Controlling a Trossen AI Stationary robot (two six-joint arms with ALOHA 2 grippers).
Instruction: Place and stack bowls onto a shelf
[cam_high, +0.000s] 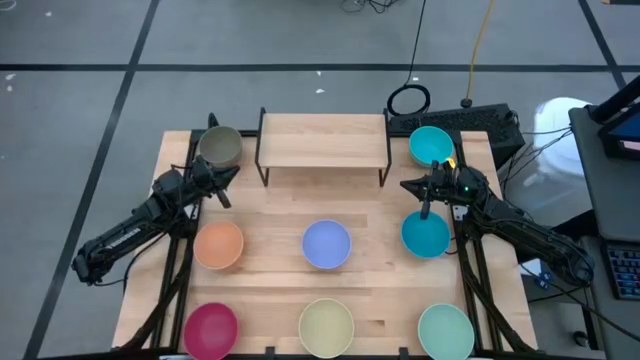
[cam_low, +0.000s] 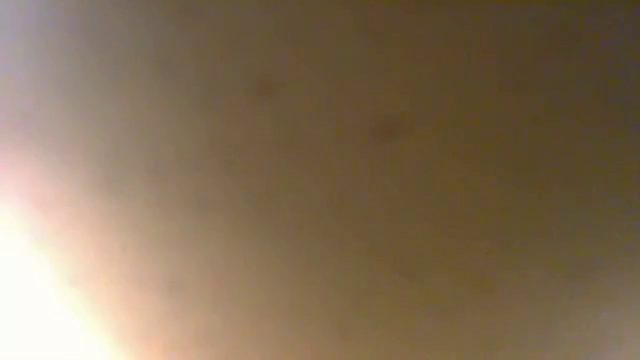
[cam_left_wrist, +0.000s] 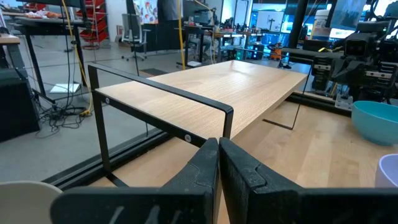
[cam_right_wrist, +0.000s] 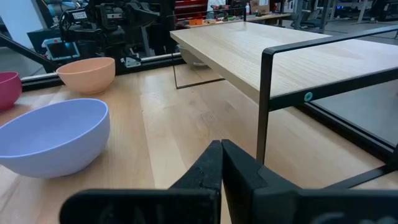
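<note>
The left gripper (cam_high: 222, 192) is closed on nothing, hovering just in front of the olive-grey bowl (cam_high: 220, 146) at the shelf's (cam_high: 323, 139) left end. The right gripper (cam_high: 424, 199) is likewise closed and empty, between two cyan bowls (cam_high: 431, 145) beside the shelf's right end. Orange (cam_high: 219, 245), periwinkle (cam_high: 326, 244), magenta (cam_high: 210, 330), pale yellow (cam_high: 326, 326) and mint bowls (cam_high: 445, 330) sit on the table (cam_high: 280, 215), none on the shelf

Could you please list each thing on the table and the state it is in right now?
shelf: upright, top bare.
olive-grey bowl: upright, left of shelf.
two cyan bowls: upright, unstacked, right side.
orange bowl: upright, empty.
periwinkle bowl: upright, empty.
front-row bowls: upright, unstacked.
left gripper: shut, empty.
right gripper: shut, empty.
</note>
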